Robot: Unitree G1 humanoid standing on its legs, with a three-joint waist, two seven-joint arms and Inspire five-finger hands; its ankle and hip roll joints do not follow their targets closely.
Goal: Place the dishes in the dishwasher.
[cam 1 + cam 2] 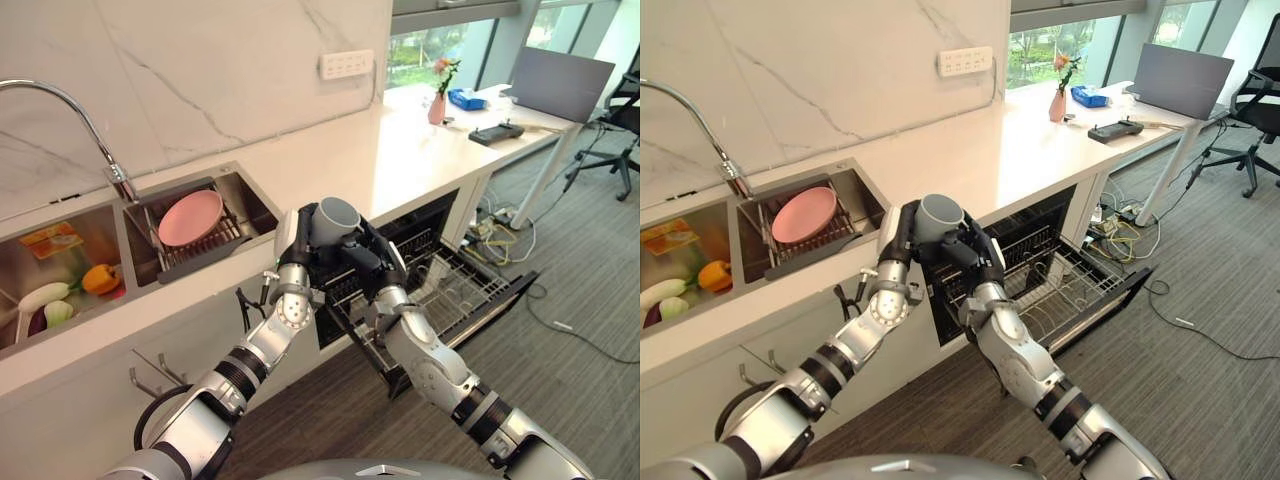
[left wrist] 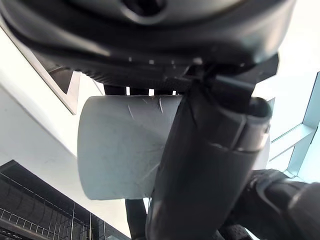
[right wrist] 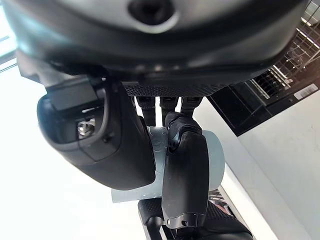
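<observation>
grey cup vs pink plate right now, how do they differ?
The grey cup is held between both hands, left hand and right hand, above the open dishwasher rack; the pink plate lies on the drain rack in the sink, untouched. The cup is deep and cylindrical, the plate flat and round. Both are plain dishes not yet loaded.

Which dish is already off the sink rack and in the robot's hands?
The grey cup, held above the open dishwasher between the left hand and right hand. The round pink plate sits on the sink's drying rack.
</observation>
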